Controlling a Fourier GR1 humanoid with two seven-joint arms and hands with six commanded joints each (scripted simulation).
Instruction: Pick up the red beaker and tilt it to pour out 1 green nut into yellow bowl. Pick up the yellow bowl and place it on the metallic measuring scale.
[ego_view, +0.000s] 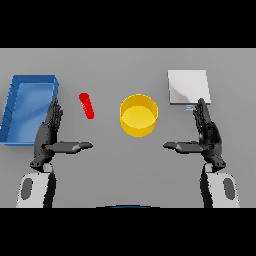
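We see a flat grey table (125, 170) from above, with both of the robot's arms coming in from the near edge. The left hand (50, 134) sits at the near left, its dark fingers held straight and pointing away toward the far side, the thumb stretched out sideways toward the middle; it is released and grasps nothing. The right hand (207, 134) mirrors it at the near right, fingers likewise straight, thumb reaching inward, also released and empty.

Between the two hands, slightly farther away, stands the round yellow bowl (139, 115), upright, its open mouth facing us. We see nothing inside it. To its left, apart from it, we find the small red beaker (86, 105), a slim red cylinder on the table; we cannot tell whether it is standing upright or lying tilted. It is just beyond and to the right of the left hand's fingertips, not touching them. We cannot make out any green nut.

At the far right lies the flat, square, pale metallic measuring scale (188, 86), with the right hand's fingertips reaching close to its near edge. At the far left we see a blue rectangular open tray (14, 107) with raised walls, just beside the left hand.
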